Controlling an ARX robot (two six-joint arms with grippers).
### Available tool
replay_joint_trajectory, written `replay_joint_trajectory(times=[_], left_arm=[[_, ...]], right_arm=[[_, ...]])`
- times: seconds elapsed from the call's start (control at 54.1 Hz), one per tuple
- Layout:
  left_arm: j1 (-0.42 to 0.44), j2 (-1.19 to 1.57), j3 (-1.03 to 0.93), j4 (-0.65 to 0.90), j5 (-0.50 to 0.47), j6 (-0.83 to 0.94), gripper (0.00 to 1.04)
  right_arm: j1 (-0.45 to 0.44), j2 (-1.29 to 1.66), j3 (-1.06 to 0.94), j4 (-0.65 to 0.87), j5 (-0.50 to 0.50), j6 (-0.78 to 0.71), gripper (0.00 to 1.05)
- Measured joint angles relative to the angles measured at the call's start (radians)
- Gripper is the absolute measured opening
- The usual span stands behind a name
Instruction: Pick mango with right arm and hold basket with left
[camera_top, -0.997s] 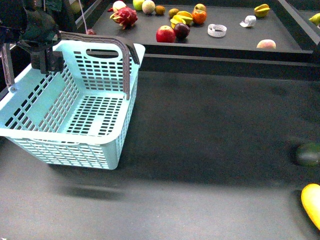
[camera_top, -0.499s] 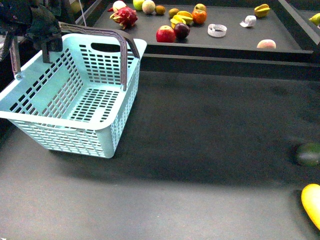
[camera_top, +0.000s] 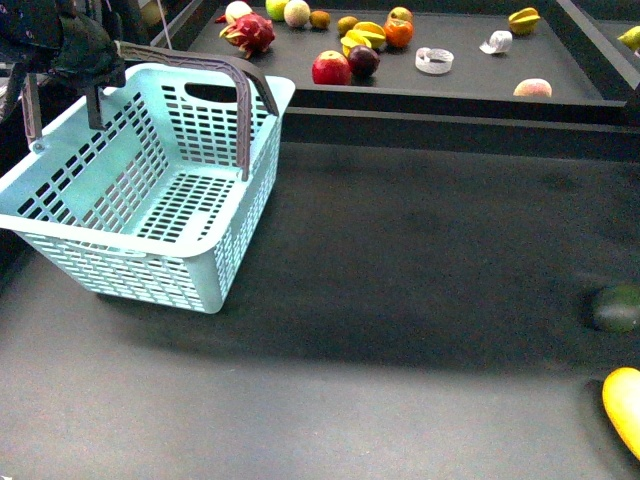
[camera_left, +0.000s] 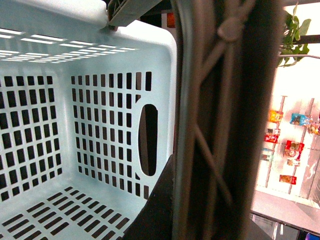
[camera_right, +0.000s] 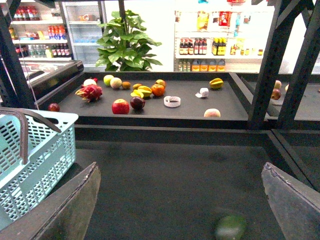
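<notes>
Lifted slightly higher, basket (camera_top: 150, 275) hangs tilted from left end effector (camera_top: 92, 82) clamped on its handle (camera_top: 205, 62).

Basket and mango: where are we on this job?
Done: the left gripper holds the basket by a handle, tilted with one side off the table. In hand: nothing; the right gripper is open and empty, and the mango is not in its wrist view. Left: the whole pick; the mango lies untouched at the front view's lower right corner.
</notes>
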Motion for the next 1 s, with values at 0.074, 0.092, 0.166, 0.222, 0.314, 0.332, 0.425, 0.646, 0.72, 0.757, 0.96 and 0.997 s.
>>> replay_joint_trajectory(times=[0.074, 0.092, 0.166, 0.222, 0.314, 0.332, 0.425, 0.646, 0.72, 0.757, 0.96, 0.997], left_arm=[[0.001, -0.043, -0.049, 0.012, 0.001, 0.024, 0.06], [0.001, -0.058, -0.065, 0.013, 0.000, 0.029, 0.06], [0.004, -0.124, -0.133, 0.029, -0.001, 0.068, 0.06], [0.007, -0.172, -0.175, 0.033, -0.005, 0.084, 0.06], [0.014, -0.264, -0.244, 0.034, -0.007, 0.115, 0.06], [0.014, -0.274, -0.251, 0.034, -0.007, 0.120, 0.06], [0.020, -0.363, -0.329, 0.039, -0.007, 0.146, 0.06], [0.018, -0.587, -0.589, 0.089, -0.008, 0.194, 0.06], [0.005, -0.695, -0.707, 0.105, -0.013, 0.208, 0.06], [-0.005, -0.746, -0.758, 0.105, -0.026, 0.208, 0.06], [-0.069, -1.009, -0.985, 0.079, -0.061, 0.200, 0.06], [-0.089, -1.043, -1.013, 0.073, -0.074, 0.201, 0.06]], right_arm=[[0.000, 0.000, 0.000, 0.000, 0.000, 0.000, 0.96], [0.000, 0.000, 0.000, 0.000, 0.000, 0.000, 0.96], [0.000, 0.000, 0.000, 0.000, 0.000, 0.000, 0.96], [0.000, 0.000, 0.000, 0.000, 0.000, 0.000, 0.96], [0.000, 0.000, 0.000, 0.000, 0.000, 0.000, 0.96], [0.000, 0.000, 0.000, 0.000, 0.000, 0.000, 0.96], [0.000, 0.000, 0.000, 0.000, 0.000, 0.000, 0.96], [0.000, 0.000, 0.000, 0.000, 0.000, 0.000, 0.96], [0.000, 0.000, 0.000, 0.000, 0.000, 0.000, 0.96], [0.000, 0.000, 0.000, 0.000, 0.000, 0.000, 0.96], [0.000, 0.000, 0.000, 0.000, 0.000, 0.000, 0.96], [0.000, 0.000, 0.000, 0.000, 0.000, 0.000, 0.96]])
